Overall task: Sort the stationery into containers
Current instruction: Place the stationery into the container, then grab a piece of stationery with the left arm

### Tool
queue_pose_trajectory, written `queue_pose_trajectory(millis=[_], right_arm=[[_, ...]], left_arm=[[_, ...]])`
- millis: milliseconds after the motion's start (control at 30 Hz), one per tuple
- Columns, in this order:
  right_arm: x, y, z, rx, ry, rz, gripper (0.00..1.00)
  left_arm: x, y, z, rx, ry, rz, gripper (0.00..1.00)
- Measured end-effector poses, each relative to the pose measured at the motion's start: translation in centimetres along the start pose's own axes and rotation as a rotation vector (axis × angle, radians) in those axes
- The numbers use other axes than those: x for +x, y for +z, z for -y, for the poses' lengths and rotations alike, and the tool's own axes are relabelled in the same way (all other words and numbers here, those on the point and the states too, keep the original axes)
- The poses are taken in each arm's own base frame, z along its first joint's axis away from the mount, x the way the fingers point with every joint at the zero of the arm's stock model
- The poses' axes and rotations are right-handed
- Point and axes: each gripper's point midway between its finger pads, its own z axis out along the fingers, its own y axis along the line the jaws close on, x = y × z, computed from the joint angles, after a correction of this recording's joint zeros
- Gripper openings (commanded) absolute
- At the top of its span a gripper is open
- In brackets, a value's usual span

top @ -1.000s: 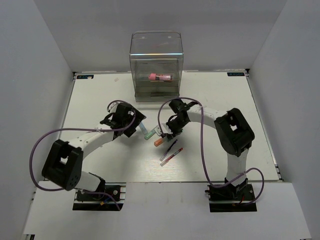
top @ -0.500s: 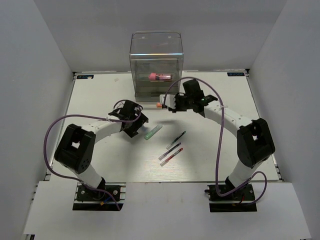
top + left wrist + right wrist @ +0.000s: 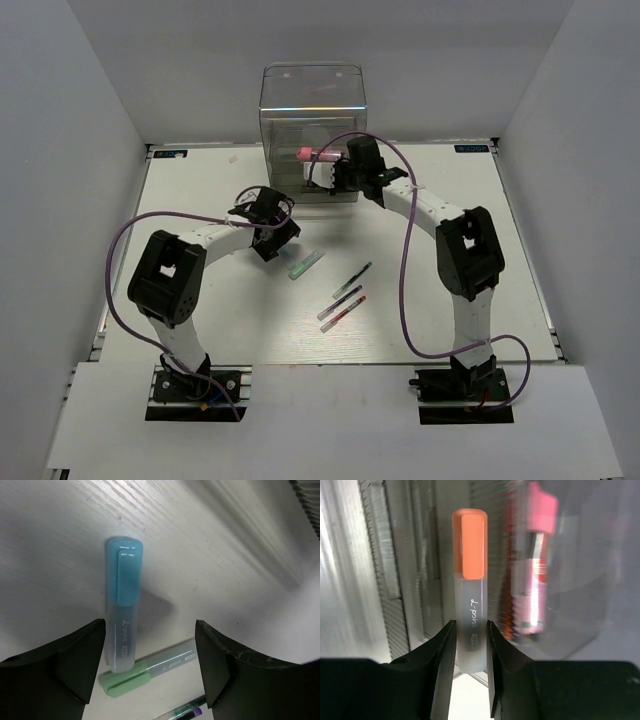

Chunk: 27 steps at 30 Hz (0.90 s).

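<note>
The clear cabinet [image 3: 312,110] stands at the table's far middle, with the pink-and-dark-red tube [image 3: 318,154] inside it. My right gripper [image 3: 322,172] is at the cabinet's front, shut on the orange-grey marker [image 3: 469,605]. In the right wrist view the marker points at the drawers [image 3: 385,580], and the pink tube [image 3: 535,580] shows behind the clear wall. My left gripper [image 3: 275,232] is open and low over the blue marker [image 3: 124,625]. That marker lies by its left finger [image 3: 75,660], touching the green marker [image 3: 150,672]. The green marker [image 3: 306,264] lies on the table.
Three thin pens lie side by side right of the green marker: a dark one [image 3: 352,279], a green-tipped one [image 3: 340,302] and a red one [image 3: 342,313]. Two pen tips show in the left wrist view [image 3: 185,711]. White walls enclose the table on three sides.
My right gripper has carried the orange-grey marker from the table's middle up to the cabinet front. My left gripper has moved down over the blue marker.
</note>
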Motion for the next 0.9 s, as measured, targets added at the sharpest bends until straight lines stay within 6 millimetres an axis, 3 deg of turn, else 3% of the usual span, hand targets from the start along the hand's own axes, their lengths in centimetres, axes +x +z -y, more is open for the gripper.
queue_pose_trajectory(millis=[33, 67, 100, 200, 400, 533, 767, 900], right_arm=[[0.4, 0.5, -0.5, -0.012, 0.000, -0.010, 0.07], [0.8, 0.8, -0.9, -0.025, 0.000, -0.020, 0.24], [1.1, 1.0, -1.4, -0.038, 0.001, -0.029, 0.31], [1.5, 1.1, -1.9, -0.055, 0.005, -0.042, 0.44], [1.2, 0.8, -1.9, -0.053, 0.035, -0.033, 0.44], [0.3, -0.9, -2.2, -0.052, 0.079, -0.007, 0.46], [-1.7, -5.2, -2.6, -0.030, 0.142, 0.050, 0.46], [-2.0, -6.7, -3.7, -0.033, 0.166, 0.069, 0.46]], left_arm=[[-0.1, 0.2, 0.1, -0.006, 0.009, 0.001, 0.82], [-0.2, 0.4, 0.1, -0.013, 0.015, 0.003, 0.82], [-0.2, 0.6, 0.0, -0.021, 0.022, 0.003, 0.82], [-0.2, 1.1, -0.5, -0.055, 0.045, 0.002, 0.82], [-0.9, 1.6, -0.6, -0.099, 0.084, 0.022, 0.78], [-1.4, 2.1, -0.4, -0.136, 0.112, 0.026, 0.74], [-1.5, 2.5, -0.7, -0.198, 0.169, 0.026, 0.59], [-1.3, 2.4, -1.4, -0.219, 0.192, 0.020, 0.44]])
